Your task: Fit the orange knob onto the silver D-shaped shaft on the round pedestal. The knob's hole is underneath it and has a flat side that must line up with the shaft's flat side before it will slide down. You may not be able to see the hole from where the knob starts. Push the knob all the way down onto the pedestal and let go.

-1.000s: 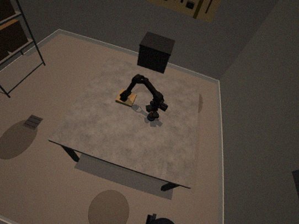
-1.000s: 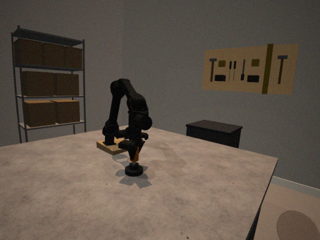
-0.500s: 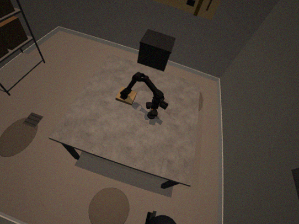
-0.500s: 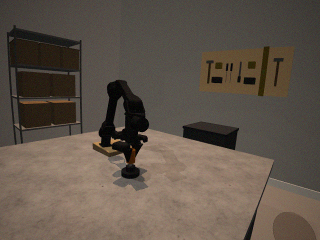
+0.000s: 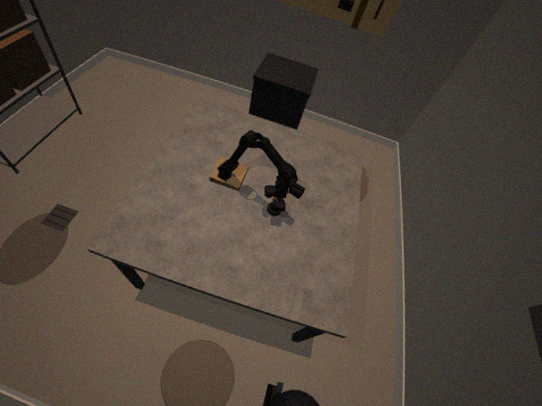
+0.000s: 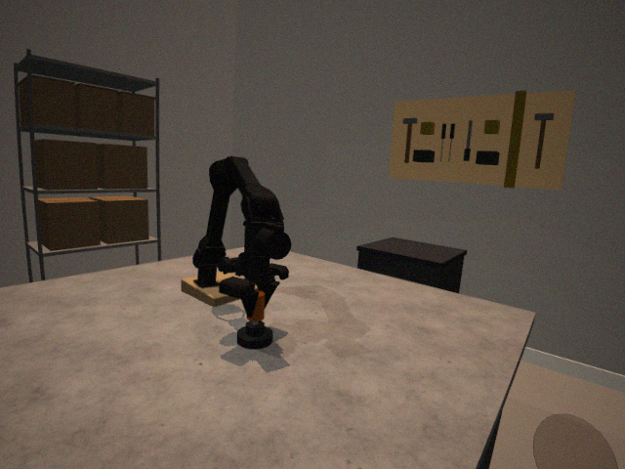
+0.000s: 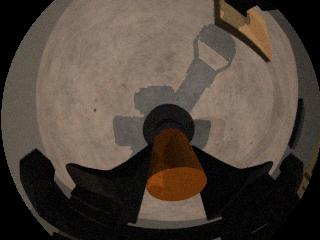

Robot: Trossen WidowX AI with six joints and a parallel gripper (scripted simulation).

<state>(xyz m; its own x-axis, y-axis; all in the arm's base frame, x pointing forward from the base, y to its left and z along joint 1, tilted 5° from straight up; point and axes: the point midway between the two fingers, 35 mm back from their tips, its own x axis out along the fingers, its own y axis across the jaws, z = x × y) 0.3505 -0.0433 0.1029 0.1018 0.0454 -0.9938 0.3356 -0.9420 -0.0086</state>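
My gripper (image 6: 257, 309) (image 7: 171, 148) (image 5: 276, 200) is shut on the orange knob (image 6: 258, 307) (image 7: 175, 166) (image 5: 275, 200) and holds it upright, straight above the round dark pedestal (image 6: 255, 336) (image 7: 160, 115) (image 5: 274, 211). In the exterior view the knob's lower end sits just over the pedestal's top. The silver shaft is hidden by the knob and the fingers. I cannot tell how far the knob is down on the shaft. In the wrist view the knob covers the pedestal's middle.
The arm's wooden base plate (image 6: 204, 292) (image 5: 235, 177) (image 7: 248, 27) lies on the grey table (image 6: 353, 394) (image 5: 213, 244) behind the pedestal. A dark cabinet (image 6: 411, 262) (image 5: 282, 89) stands beyond the table. A shelf with boxes (image 6: 85, 161) stands at the left.
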